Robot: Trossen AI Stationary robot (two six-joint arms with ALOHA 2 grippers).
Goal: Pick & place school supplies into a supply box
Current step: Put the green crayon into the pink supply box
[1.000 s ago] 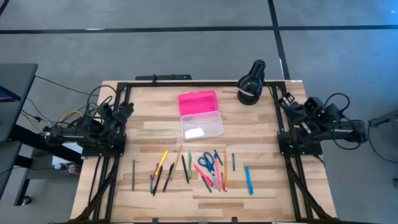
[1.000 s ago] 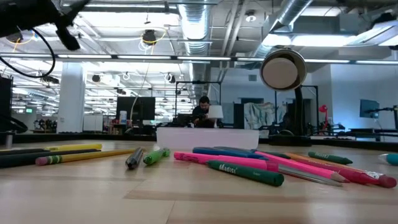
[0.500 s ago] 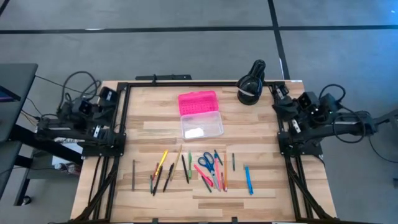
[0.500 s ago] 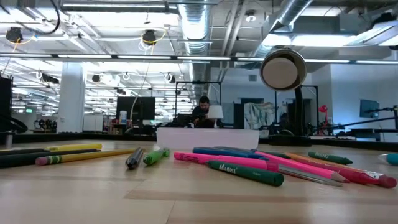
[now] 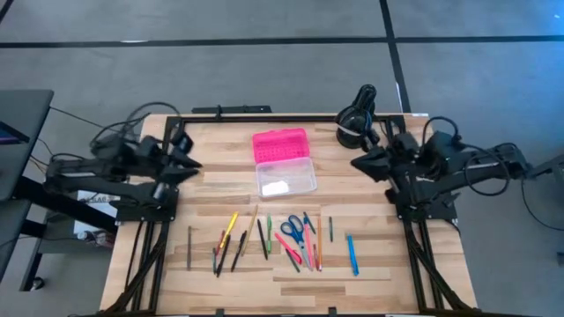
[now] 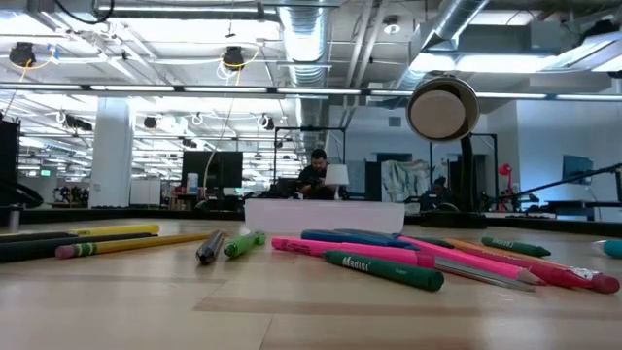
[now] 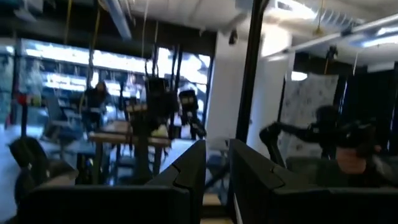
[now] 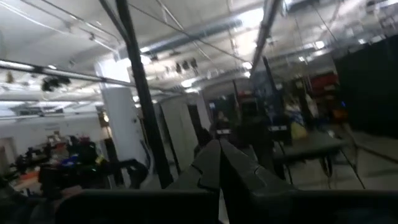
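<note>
While "Madisi" shows on a green marker [image 6: 384, 269], left tool [image 7: 214, 163] parted, right tool [image 8: 219, 163] closed

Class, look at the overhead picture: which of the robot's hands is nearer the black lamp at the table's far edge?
The right hand: it sits just beside the black lamp, slightly nearer the pens. The left hand is far across the table, beyond the pink-lidded box.

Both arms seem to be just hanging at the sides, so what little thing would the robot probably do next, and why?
Probably the left gripper swings down toward the loose row of pens and pencils at the near edge. Nothing is held yet: its fingers stand slightly apart on air, the right gripper is shut and empty, and the small open case with the bright pink lid and clear base holds no pens.
</note>
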